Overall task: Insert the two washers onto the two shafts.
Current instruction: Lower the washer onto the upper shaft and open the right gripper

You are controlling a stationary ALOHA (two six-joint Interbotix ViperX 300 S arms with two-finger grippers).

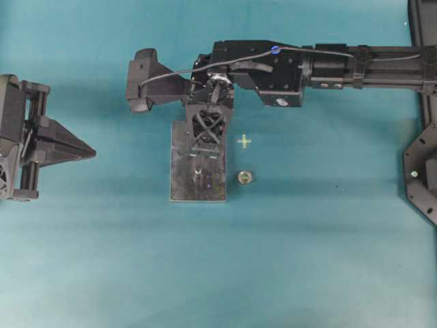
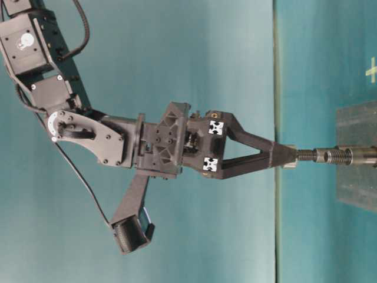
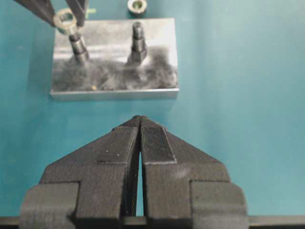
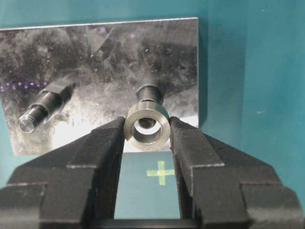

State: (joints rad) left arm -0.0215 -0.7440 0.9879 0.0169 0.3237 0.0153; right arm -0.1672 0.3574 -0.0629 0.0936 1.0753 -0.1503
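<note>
The right gripper grasps the washer above a shaft; the left gripper rests clenched, empty.

Both arms are showing matte black housings. The right arm is carrying a thin grey cable, a blue mark and silver screws. The right gripper and left gripper are showing ribbed black pads.

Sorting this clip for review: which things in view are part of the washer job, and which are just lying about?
In the job:
- washer, held in the right pincer
- shaft beneath it
- metal plate

Lying about:
- second shaft
- spare ring on the cloth
- yellow cross mark
- idle left pincer
</note>
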